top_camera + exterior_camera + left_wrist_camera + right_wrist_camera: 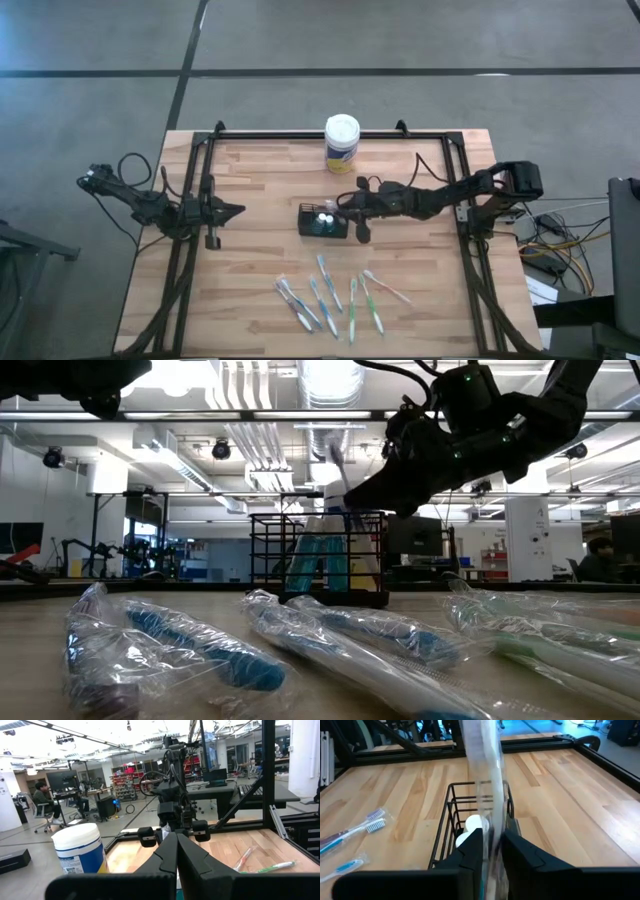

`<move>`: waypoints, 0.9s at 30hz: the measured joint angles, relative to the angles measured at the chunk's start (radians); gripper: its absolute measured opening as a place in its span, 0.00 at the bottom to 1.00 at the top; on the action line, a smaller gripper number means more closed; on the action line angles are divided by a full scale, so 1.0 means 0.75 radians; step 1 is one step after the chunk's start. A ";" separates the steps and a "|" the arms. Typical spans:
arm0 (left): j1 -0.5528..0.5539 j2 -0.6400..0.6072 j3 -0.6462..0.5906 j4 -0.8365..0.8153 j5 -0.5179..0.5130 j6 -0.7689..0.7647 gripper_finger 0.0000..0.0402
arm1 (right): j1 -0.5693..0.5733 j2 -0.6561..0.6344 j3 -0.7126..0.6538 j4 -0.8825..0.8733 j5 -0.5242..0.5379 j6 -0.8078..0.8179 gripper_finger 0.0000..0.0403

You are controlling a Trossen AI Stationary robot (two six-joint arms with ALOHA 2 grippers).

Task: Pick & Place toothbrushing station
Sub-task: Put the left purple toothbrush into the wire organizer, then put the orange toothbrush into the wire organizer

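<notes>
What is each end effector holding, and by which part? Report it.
Right end effector grips a plastic-wrapped toothbrush near its lower end, over the caddy. Left end effector holds nothing.

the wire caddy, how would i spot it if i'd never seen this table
Start at the wooden table and find the white-lidded canister at its far edge. Just in front of it, mid-table, sits the black wire-mesh caddy, with the right gripper at its side, shut on a wrapped toothbrush. It is the only cage-like box, holding two white-capped tubes; the other toothbrushes lie loose nearer the front.

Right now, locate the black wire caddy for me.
In the high view the caddy sits mid-table, just below the white-lidded canister, with the right gripper at its right edge.
</notes>
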 joint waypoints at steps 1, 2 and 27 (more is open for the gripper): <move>0.000 0.000 0.000 0.000 0.000 0.000 0.01 | 0.000 0.000 0.000 0.001 0.000 0.000 0.19; 0.000 0.000 0.000 0.000 0.000 0.000 0.01 | 0.000 -0.001 0.000 0.001 0.000 0.000 0.20; 0.000 0.000 0.000 0.001 0.000 -0.011 0.01 | 0.085 -0.838 0.024 -0.896 0.007 0.118 0.40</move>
